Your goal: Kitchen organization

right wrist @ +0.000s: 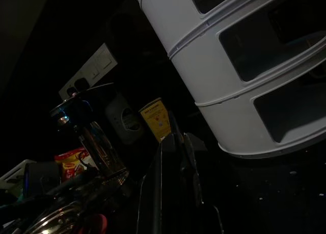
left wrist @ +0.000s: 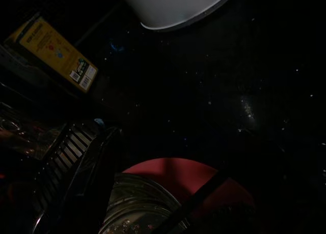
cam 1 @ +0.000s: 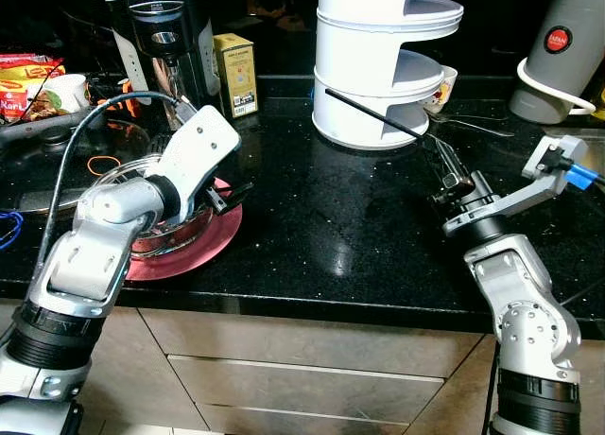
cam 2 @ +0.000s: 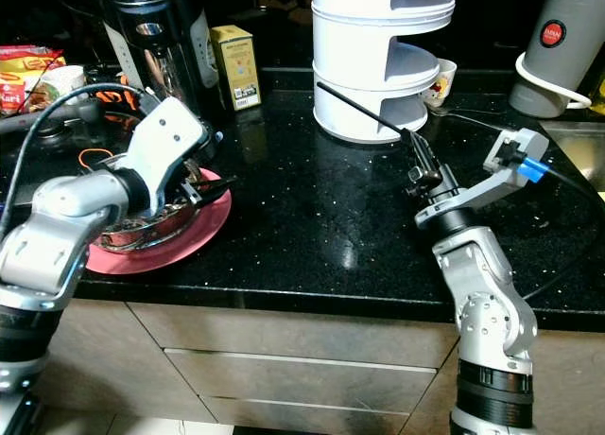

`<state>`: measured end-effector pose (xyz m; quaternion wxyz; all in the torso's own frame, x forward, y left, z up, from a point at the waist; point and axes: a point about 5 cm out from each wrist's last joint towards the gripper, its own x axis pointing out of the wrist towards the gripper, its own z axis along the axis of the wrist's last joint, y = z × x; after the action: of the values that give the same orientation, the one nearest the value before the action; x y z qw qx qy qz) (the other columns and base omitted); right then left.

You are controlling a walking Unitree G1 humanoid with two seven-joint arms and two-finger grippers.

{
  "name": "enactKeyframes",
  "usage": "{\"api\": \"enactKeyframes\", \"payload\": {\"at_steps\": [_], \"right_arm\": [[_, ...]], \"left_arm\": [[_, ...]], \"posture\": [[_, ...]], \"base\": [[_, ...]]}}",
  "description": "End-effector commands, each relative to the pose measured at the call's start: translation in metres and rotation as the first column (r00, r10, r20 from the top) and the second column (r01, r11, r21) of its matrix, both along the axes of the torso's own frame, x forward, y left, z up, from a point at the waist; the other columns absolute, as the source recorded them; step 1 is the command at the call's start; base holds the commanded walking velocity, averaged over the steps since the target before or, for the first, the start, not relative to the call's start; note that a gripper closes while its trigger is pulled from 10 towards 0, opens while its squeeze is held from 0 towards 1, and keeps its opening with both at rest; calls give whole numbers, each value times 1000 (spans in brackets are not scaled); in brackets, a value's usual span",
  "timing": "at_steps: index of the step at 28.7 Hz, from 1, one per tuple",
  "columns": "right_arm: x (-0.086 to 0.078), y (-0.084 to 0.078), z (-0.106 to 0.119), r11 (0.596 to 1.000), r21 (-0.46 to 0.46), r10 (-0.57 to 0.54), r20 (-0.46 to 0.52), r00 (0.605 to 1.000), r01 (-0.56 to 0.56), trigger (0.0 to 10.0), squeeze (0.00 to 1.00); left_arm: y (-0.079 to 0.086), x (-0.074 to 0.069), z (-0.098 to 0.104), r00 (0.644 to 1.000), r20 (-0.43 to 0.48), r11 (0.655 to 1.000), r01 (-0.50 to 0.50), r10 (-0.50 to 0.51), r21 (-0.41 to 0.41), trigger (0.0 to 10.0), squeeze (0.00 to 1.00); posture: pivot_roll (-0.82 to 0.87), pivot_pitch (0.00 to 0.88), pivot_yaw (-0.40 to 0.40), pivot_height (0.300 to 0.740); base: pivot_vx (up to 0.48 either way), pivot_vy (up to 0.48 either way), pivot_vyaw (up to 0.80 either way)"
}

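Observation:
A red plate (cam 1: 203, 246) lies on the black counter at the left and carries a steel bowl (cam 1: 170, 229). My left gripper (cam 1: 225, 195) hovers over the plate's right side. In the left wrist view its fingers (left wrist: 69, 157) stand open with the bowl (left wrist: 137, 208) between them. At the right, my right gripper (cam 1: 446, 163) is shut on a long thin black stick (cam 1: 378, 116). The stick slants up and to the left, across the foot of a white tiered rack (cam 1: 378, 66).
A coffee maker (cam 1: 165, 38) and a yellow box (cam 1: 234, 74) stand behind the plate. Food packets (cam 1: 28, 80) and an orange rubber band (cam 1: 102, 164) lie at far left. A cup (cam 1: 442, 87), cutlery (cam 1: 473, 123) and a grey appliance (cam 1: 567, 52) are at the back right.

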<state>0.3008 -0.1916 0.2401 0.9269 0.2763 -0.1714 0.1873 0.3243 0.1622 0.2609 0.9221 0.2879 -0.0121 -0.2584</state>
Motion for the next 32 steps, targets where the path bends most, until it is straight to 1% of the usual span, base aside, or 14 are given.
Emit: {"api": "enactKeyframes", "payload": {"at_steps": [1, 5, 6, 8, 10, 13, 20, 22, 25, 26, 27, 32], "right_arm": [[-2, 0, 1, 1000, 0, -3, 5, 1000, 3, 10000, 0], [-2, 0, 1, 1000, -1, -3, 4, 1000, 3, 10000, 0], [-1, 0, 1, 1000, -1, -2, 4, 1000, 2, 10000, 0], [-1, 1, 1, 1000, -1, -1, 4, 1000, 1, 10000, 0], [-1, 1, 1, 1000, 0, -1, 4, 1000, 1, 10000, 0], [-1, 1, 0, 1000, 1, -3, 2, 1000, 3, 10000, 0], [-1, 1, -2, 1000, 3, -8, -2, 1000, 8, 10000, 0], [-1, 0, -2, 1000, 3, -9, -2, 1000, 9, 10000, 0], [-1, 0, -2, 1000, 3, -11, -2, 1000, 11, 10000, 0], [-1, 0, -2, 1000, 3, -11, -2, 1000, 11, 10000, 0], [-1, 0, -3, 1000, 4, -10, -3, 1000, 10, 10000, 0], [-1, 2, -4, 1000, 4, -6, -5, 1000, 6, 10000, 0]], "left_arm": [[5, 0, 5, 1000, 11, 1000, -22, 21, 4, 10000, 0], [7, -1, 3, 999, 3, 999, -32, 32, 15, 10000, 0], [8, 0, 2, 999, 1, 999, -38, 38, 32, 4078, 0], [9, 0, 1, 999, 1, 998, -43, 43, 44, 4078, 0], [11, 0, 1, 999, 6, 997, -50, 50, 66, 0, 0], [13, 1, 3, 998, 24, 994, -68, 66, 81, 0, 0], [19, 6, 19, 985, 123, 990, -128, 120, 61, 0, 0], [23, 8, 27, 977, 160, 987, -153, 144, 41, 0, 0], [26, 7, 34, 967, 196, 985, -171, 165, 14, 0, 0], [26, 7, 34, 967, 196, 985, -171, 165, 14, 0, 0], [27, 7, 39, 960, 217, 984, -177, 174, -8, 0, 0], [27, 7, 46, 954, 244, 984, -171, 176, -43, 0, 0]], "posture": [[-76, 0, 13, 740], [-74, 0, 10, 740], [-72, 0, 9, 740], [-72, 0, 9, 740], [-73, 0, 10, 740], [-73, 0, 12, 740], [-73, 0, 15, 740], [-73, 0, 15, 740], [-71, 0, 15, 740], [-71, 0, 15, 740], [-69, 0, 14, 740], [-70, 0, 13, 740]], "base": [[0, 0, 0], [0, 0, 0], [0, 0, 0], [0, 0, 0], [0, 0, 0], [0, 0, 0], [0, 0, 0], [0, 0, 0], [0, 0, 0], [0, 0, 0], [0, 0, 0], [0, 0, 0]]}}
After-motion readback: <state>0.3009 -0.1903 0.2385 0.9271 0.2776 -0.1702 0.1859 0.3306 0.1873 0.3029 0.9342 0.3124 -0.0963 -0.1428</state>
